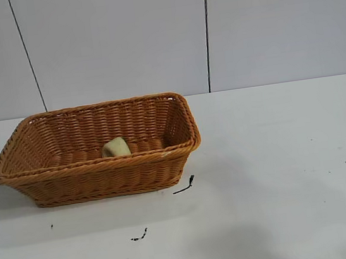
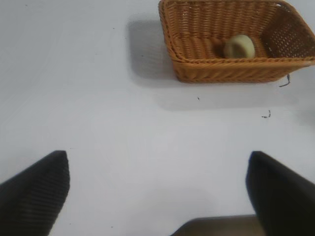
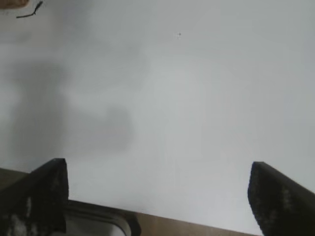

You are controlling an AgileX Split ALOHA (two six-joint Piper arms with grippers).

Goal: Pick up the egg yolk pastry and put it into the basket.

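Inside the basket (image 1: 93, 149), near its front wall and a little right of centre, sits the egg yolk pastry (image 1: 115, 148), tilted up on edge so its dented face leans toward the front rim. From the left wrist view the same pastry (image 2: 239, 46) shows its round dimpled top, resting on the woven floor just behind the basket's (image 2: 236, 69) near wall. Basket stands on the white bench (image 1: 281, 173), on the left half of the exterior view, upright, long side toward the camera.

Small black thread scrap (image 1: 184, 186) lies on the bench just off the basket's front right corner; second, smaller black scrap (image 1: 140, 236) further forward of the basket, apart from it.

Left claw (image 2: 157, 196): fingers spread wide, nothing between them, hanging over bare bench well away from the basket, which shows far off in its view.

Right claw (image 3: 157, 196): fingers spread wide, empty, over bare bench; only a sliver of the basket and the thread scrap (image 3: 28, 12) show at the corner of its view, so it is well clear of the basket.

Neither arm shows in the exterior view.
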